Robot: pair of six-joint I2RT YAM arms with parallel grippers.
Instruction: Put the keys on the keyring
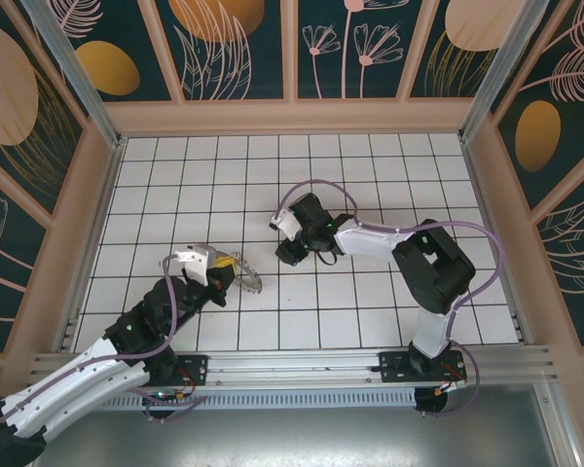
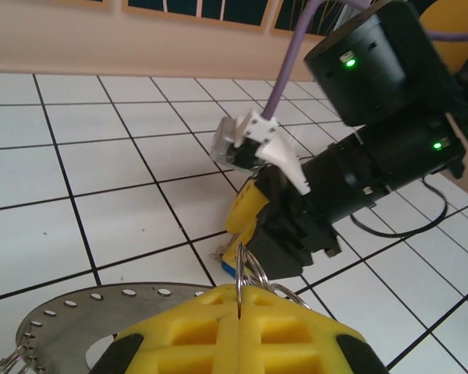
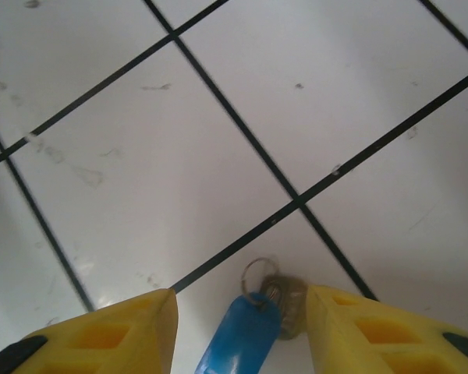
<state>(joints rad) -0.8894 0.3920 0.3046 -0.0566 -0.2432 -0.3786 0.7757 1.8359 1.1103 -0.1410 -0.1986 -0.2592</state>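
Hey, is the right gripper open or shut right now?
Open. In the right wrist view, the right gripper has its yellow fingers standing well apart, wider than the blue key between them.

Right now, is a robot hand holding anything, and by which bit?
The left gripper pinches the flat grey metal keyring by one small wire loop on its rim. The right gripper is open; the small blue-headed key lies loose between its jaws.
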